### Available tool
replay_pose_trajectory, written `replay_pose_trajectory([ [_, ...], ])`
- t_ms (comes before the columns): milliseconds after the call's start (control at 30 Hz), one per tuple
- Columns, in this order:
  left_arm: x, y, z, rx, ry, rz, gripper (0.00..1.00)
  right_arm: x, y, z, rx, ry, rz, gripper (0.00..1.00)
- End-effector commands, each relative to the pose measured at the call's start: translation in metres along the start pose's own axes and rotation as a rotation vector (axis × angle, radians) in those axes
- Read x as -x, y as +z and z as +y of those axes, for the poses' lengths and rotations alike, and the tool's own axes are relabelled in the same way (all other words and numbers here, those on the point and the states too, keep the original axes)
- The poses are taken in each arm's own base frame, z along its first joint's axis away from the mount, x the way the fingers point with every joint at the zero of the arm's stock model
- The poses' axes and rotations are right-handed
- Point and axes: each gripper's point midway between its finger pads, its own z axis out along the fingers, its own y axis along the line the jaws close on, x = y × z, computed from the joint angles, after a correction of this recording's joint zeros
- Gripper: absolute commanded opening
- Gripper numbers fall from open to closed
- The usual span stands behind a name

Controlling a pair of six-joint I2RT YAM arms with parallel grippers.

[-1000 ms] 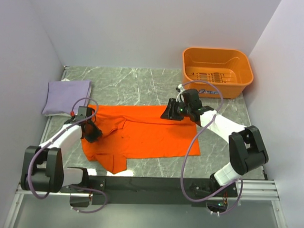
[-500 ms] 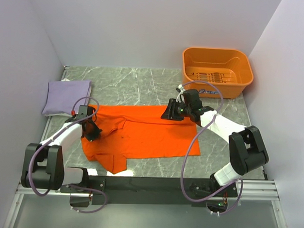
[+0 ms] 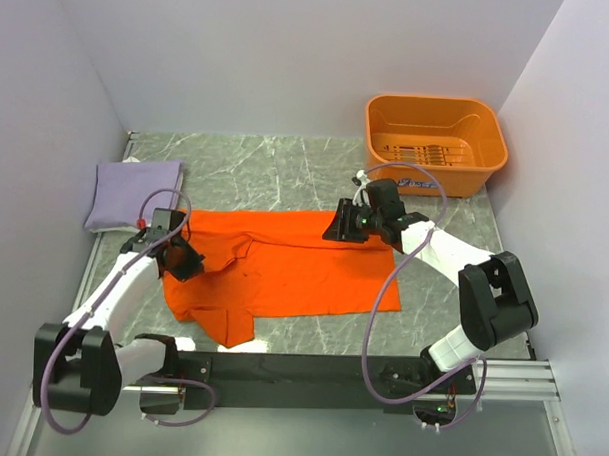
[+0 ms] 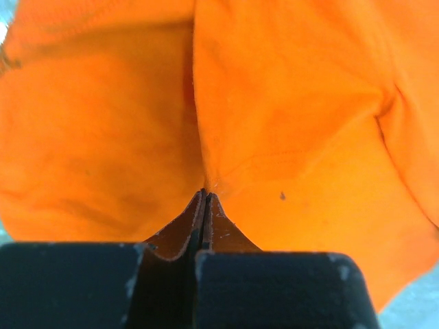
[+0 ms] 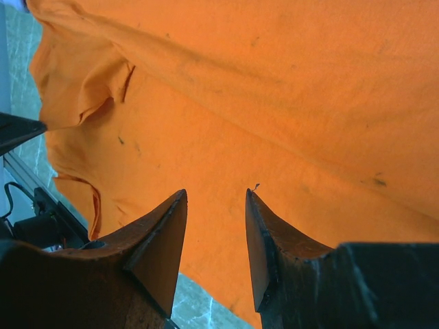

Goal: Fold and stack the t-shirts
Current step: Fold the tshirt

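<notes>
The bright orange t-shirt lies spread out on the marble table, its left part rumpled. My left gripper sits at the shirt's left side and is shut on a pinch of orange cloth; in the left wrist view its closed gripper grips a fold of the shirt. My right gripper is open over the shirt's back right part; in the right wrist view its gripper spreads well above the orange cloth, holding nothing. The lavender t-shirt lies folded at the far left.
A rigid orange plastic basket stands at the back right corner. White walls close in the table on the left, back and right. The black rail with the arm bases runs along the near edge.
My left arm has swung its elbow lower and the gripper has shifted slightly back and left with the pinched cloth. The right arm has barely moved.
</notes>
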Motion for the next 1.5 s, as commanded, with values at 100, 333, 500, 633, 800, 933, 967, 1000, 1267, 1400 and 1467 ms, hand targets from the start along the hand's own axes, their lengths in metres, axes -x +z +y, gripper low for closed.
replay_pose_trajectory([
  [100, -0.024, -0.015, -0.002, -0.047, -0.074, 0.068, 0.01, 0.015, -0.008, 0.01, 0.022, -0.032, -0.037, 0.47],
  [333, -0.037, -0.002, 0.013, -0.012, -0.093, 0.091, 0.03, 0.014, -0.008, 0.011, 0.028, -0.036, -0.032, 0.47],
  [500, -0.041, 0.006, 0.019, 0.015, -0.095, 0.109, 0.14, 0.014, -0.01, 0.009, 0.016, -0.043, -0.035, 0.47],
  [633, -0.028, -0.003, 0.016, 0.014, -0.058, 0.051, 0.41, 0.019, -0.016, 0.007, -0.011, -0.06, -0.054, 0.47],
  [800, 0.006, -0.031, -0.014, -0.03, 0.098, -0.098, 0.57, 0.025, -0.025, 0.001, -0.06, -0.081, -0.093, 0.47],
  [933, 0.0, -0.04, -0.051, -0.075, 0.236, -0.118, 0.44, 0.03, -0.035, -0.007, -0.099, -0.079, -0.134, 0.47],
  [967, -0.005, -0.045, -0.067, -0.103, 0.283, -0.127, 0.38, 0.031, -0.037, -0.009, -0.111, -0.078, -0.142, 0.47],
  [1000, -0.01, -0.039, -0.073, -0.092, 0.321, -0.116, 0.36, 0.029, -0.039, -0.012, -0.118, -0.075, -0.14, 0.46],
  [1267, -0.03, -0.012, -0.12, -0.042, 0.552, -0.133, 0.29, 0.029, -0.051, -0.017, -0.129, -0.069, -0.169, 0.46],
  [1400, -0.032, 0.015, -0.121, 0.033, 0.635, -0.123, 0.28, 0.025, -0.051, -0.021, -0.131, -0.055, -0.161, 0.46],
  [1467, -0.028, 0.024, -0.122, 0.065, 0.654, -0.146, 0.28, 0.025, -0.052, -0.022, -0.13, -0.053, -0.165, 0.46],
])
